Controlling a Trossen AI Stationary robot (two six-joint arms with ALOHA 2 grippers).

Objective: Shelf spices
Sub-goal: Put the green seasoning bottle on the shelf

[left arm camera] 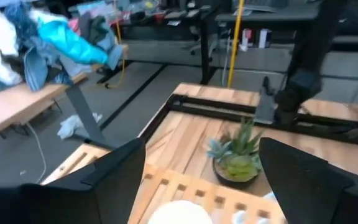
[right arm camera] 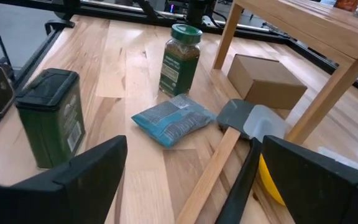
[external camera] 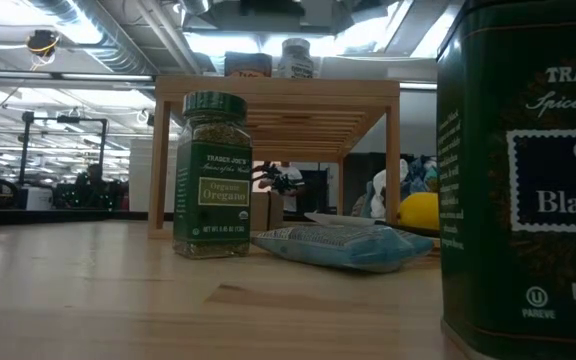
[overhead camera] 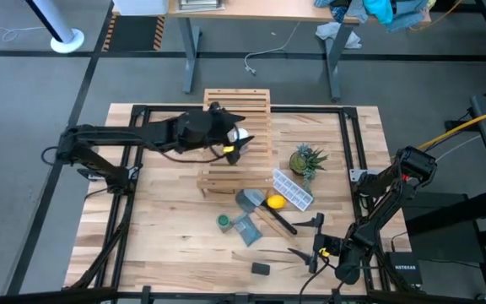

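The worktop was a big butcher-block slab, and the shelf stood toward its far side so the left arm could reach over the top. The left gripper hung over the shelf with its fingers apart around a white-capped bottle, probably just being set down. The low view showed what the overhead couldn't: an orange-brown packet and that bottle up on top. The right gripper waited near the front edge, fingers wide apart and empty. The black-pepper tin and oregano jar sat on the worktop, not yet shelved.
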